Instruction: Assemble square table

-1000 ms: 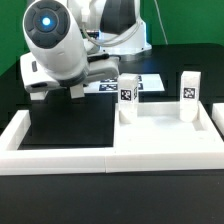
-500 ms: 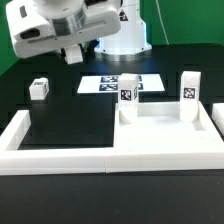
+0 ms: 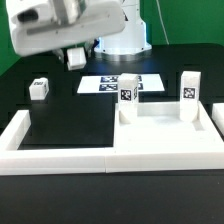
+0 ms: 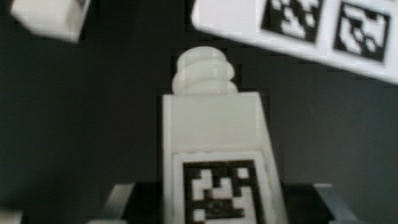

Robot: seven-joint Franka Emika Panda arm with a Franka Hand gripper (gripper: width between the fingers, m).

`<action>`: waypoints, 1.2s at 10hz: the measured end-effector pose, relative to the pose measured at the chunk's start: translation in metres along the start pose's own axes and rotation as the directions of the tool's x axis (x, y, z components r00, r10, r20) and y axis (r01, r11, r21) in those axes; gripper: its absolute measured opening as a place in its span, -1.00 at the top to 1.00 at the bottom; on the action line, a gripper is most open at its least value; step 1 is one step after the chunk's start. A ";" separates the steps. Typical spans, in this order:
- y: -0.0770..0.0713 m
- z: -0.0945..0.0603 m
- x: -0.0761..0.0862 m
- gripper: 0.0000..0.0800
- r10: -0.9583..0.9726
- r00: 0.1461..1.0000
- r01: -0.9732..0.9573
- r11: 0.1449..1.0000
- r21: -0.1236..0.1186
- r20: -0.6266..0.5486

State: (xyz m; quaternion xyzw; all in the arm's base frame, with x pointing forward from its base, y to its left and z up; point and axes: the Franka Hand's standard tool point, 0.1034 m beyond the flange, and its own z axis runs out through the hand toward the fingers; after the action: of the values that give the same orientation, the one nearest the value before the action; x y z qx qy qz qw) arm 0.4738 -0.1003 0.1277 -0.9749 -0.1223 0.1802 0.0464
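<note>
Currently I see the square table (image 3: 165,140) lying flat at the exterior view's right, beside the fence (image 3: 55,160), with two upright legs (image 3: 128,93) (image 3: 189,92) standing on it. My gripper (image 3: 75,57) hangs above the black tabletop, clamped on a held leg (image 4: 210,130). A loose leg (image 3: 38,89) lies near the marker board (image 3: 105,84).

Arm (image 3: 60,25): white housing high at exterior view's upper left, partly cropped. Pincer (image 3: 75,56) hangs beneath, pointing down. Wrist view: dark fingers (image 4: 125,200) flank leg (image 4: 214,130) on both sides, clamped at its tagged end.
</note>
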 end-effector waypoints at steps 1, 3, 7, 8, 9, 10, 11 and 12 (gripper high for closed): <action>-0.004 -0.022 0.015 0.28 -0.007 0.999 0.006 1.000 -0.022 -0.044; -0.006 -0.056 0.048 0.28 0.004 0.983 -0.015 0.998 -0.057 -0.185; -0.035 -0.060 0.082 0.28 0.108 0.845 -0.153 0.987 -0.044 -0.524; -0.030 -0.059 0.081 0.28 0.102 0.813 -0.166 0.984 -0.060 -0.574; -0.026 -0.059 0.080 0.28 0.078 0.786 -0.166 0.982 -0.088 -0.613; -0.019 -0.061 0.079 0.28 0.052 0.741 -0.180 0.976 -0.124 -0.669; -0.014 -0.059 0.075 0.28 0.039 0.705 -0.202 0.968 -0.148 -0.708; -0.016 -0.051 0.074 0.28 0.041 0.669 -0.230 0.961 -0.154 -0.742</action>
State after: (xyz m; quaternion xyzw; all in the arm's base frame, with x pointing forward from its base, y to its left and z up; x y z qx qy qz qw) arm 0.5558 -0.0685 0.1523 -0.9698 -0.0404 -0.2377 -0.0378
